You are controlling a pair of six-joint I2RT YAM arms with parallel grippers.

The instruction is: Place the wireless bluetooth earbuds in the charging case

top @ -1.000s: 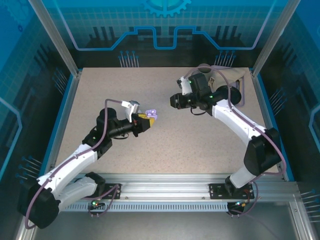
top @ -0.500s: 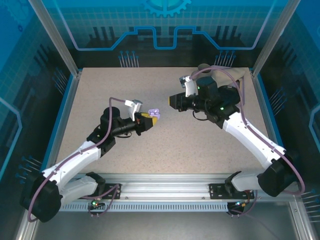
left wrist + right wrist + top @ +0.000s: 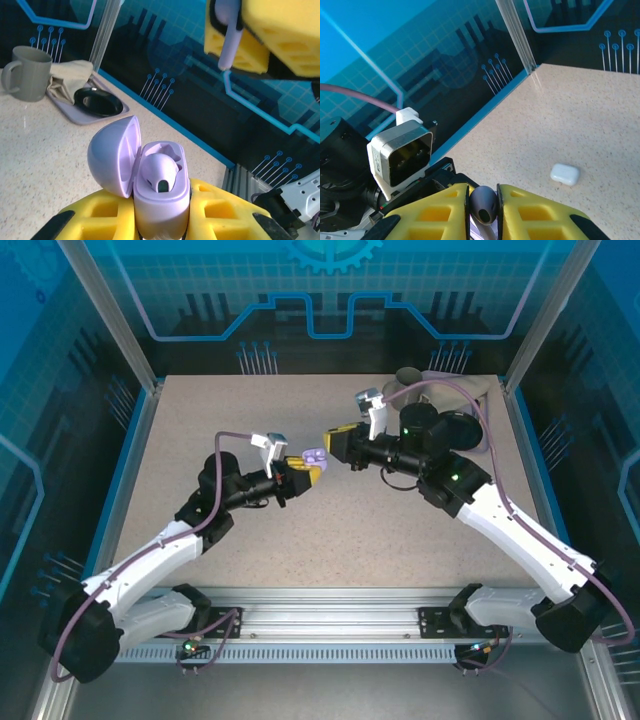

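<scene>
While the left gripper [image 3: 160, 225] pinches the open lavender charging case [image 3: 157, 195], one earbud [image 3: 160, 172] seated inside, the right gripper [image 3: 332, 439] hangs above and to its right, clamped on a second lavender earbud [image 3: 227, 42], stem pointing down toward the case. The gap between looks free; mug [image 3: 27, 72] and tray [image 3: 70, 112] sit well apart.

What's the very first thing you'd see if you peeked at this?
Over the middle of the table, the left gripper holds an open lavender charging case with one earbud already tucked inside. Right next to it, the right gripper pinches a second lavender earbud.
</scene>
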